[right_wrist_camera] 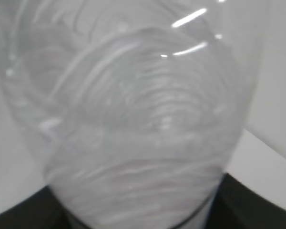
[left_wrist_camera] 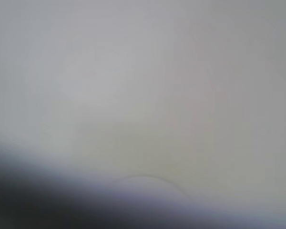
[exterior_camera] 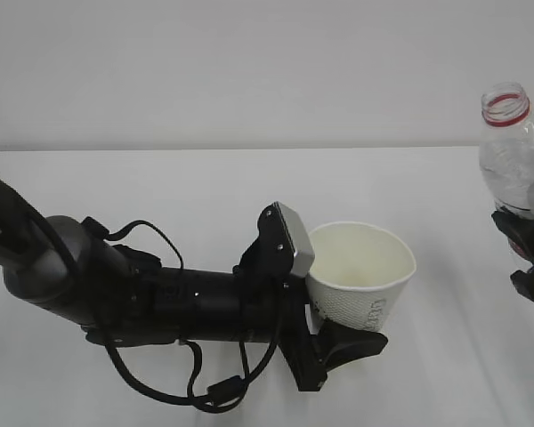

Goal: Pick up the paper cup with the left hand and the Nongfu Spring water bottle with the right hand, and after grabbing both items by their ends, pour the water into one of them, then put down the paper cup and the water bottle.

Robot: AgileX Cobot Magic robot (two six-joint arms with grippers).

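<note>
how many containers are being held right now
2: the paper cup near the centre, clamped in the left hand, and the Nongfu Spring water bottle at the right edge, held upright by the right hand. None seem hidden.

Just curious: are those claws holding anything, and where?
Left gripper holds the cup by its lower side; right gripper holds the bottle around its body.

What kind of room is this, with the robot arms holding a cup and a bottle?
Probably a robot test bench or lab. A plain white table stands against a bare wall, and the only things there are a paper cup and an uncapped water bottle, each held by a black robot arm.
</note>
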